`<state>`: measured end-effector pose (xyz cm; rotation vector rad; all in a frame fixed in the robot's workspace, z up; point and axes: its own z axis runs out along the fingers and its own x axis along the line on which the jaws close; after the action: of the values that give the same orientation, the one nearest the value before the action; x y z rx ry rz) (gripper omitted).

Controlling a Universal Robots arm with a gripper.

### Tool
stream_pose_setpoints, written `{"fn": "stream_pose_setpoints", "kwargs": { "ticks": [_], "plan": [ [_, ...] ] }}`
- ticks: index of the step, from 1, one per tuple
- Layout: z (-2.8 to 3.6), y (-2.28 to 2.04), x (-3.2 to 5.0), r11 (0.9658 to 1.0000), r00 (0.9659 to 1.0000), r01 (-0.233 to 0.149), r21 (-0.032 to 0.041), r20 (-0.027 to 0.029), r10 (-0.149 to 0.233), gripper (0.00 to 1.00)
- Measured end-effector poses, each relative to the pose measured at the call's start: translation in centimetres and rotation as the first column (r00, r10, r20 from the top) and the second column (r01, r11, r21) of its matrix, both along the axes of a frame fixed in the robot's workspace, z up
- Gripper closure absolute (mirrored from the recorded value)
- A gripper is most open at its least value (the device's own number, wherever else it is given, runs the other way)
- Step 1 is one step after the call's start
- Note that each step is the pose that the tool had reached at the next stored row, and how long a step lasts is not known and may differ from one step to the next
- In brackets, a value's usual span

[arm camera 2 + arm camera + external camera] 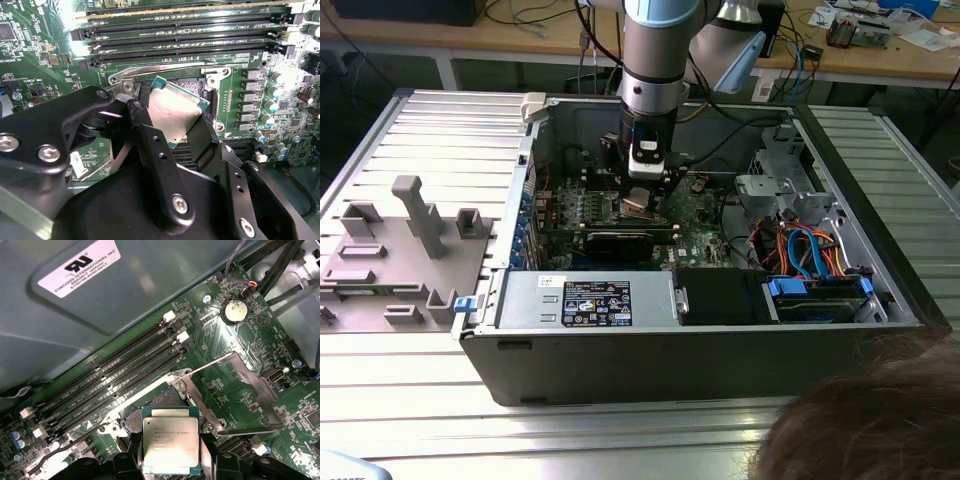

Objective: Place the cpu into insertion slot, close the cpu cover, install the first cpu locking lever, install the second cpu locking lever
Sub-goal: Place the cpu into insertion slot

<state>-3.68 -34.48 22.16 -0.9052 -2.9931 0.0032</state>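
My gripper (171, 456) is shut on the cpu (171, 445), a flat square chip with a silvery-tan top, its black fingers (131, 452) clamping two opposite edges. The chip hangs just above the open insertion slot (152, 407) on the green motherboard, partly over it and tilted in the second wrist view. There the cpu (175, 112) sits between the fingers (152, 145), in front of the slot (197, 87). The cpu cover (196, 402), a silvery frame with a square window, lies swung open beside the slot. In the exterior view the gripper (645, 195) is deep inside the computer case.
Long memory slots (115, 375) run beside the socket, and a coin battery (234, 311) sits further off. The case walls (620, 365), a power supply (590, 300), a black card (620, 240) and coloured cables (800, 250) ring the work area. A person's hair (870, 420) shows at the exterior view's right.
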Motion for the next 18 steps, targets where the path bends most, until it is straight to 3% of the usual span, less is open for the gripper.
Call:
{"fn": "stream_pose_setpoints", "kwargs": {
  "ticks": [18],
  "plan": [
    [0.0,0.0,0.0,0.9989,0.9989,0.047,0.0,0.0,-0.047,0.46]
  ]
}}
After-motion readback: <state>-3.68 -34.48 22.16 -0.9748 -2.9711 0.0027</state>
